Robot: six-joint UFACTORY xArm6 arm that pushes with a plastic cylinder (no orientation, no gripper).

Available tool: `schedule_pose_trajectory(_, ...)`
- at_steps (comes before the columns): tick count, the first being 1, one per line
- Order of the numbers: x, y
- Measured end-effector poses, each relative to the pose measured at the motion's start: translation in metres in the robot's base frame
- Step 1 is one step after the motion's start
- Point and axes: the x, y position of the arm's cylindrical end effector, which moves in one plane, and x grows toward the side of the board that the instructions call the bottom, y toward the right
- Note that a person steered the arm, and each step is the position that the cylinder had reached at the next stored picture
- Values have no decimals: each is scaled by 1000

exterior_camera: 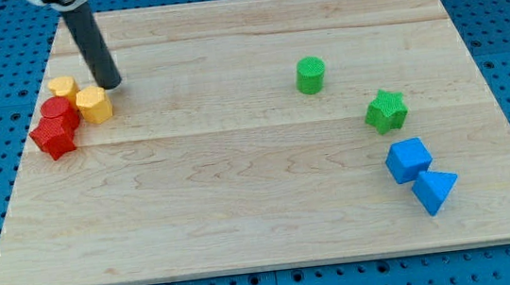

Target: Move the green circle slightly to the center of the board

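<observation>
The green circle [310,74], a short green cylinder, stands on the wooden board [241,191] right of the middle, in the upper half. My tip [111,84] is far to the view's left of it, just above and right of the yellow blocks. The rod leans up toward the view's top left. Nothing touches the green circle.
A green star [386,111] lies below and right of the green circle. A blue cube [409,159] and a blue triangle [436,189] lie at the lower right. At the left, two yellow blocks [93,104] [62,87] and two red blocks [59,113] [53,138] cluster together.
</observation>
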Motion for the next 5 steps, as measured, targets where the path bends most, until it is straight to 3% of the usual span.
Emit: schedule_pose_trajectory(5, -4, 39)
